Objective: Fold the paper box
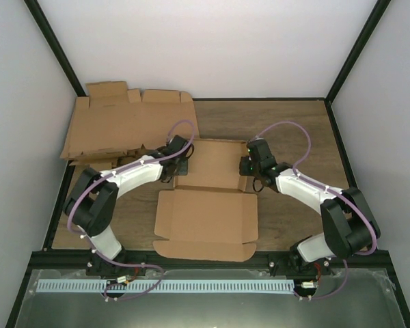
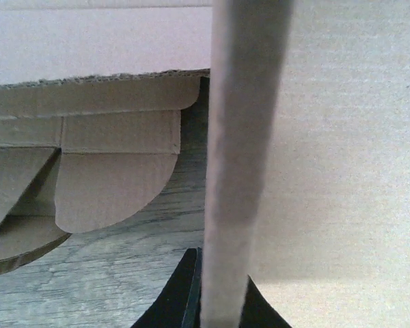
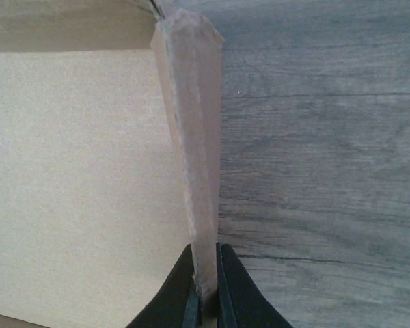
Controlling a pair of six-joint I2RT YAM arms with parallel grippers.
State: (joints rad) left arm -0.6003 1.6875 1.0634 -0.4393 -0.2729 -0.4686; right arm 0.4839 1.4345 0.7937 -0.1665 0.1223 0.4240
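The paper box lies half-formed at the middle of the wooden table, its two side walls standing upright, one clamped in the left gripper and the other in the right gripper. Light and thin, the cardboard looks stiff only between its creases and apt to buckle. Holds near the fold lines seem safest, away from the pile of flat blanks at far left.

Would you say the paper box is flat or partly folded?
Partly folded: the paper box has both side walls standing, pinched by the left tool and right tool; its near panel lies flat.
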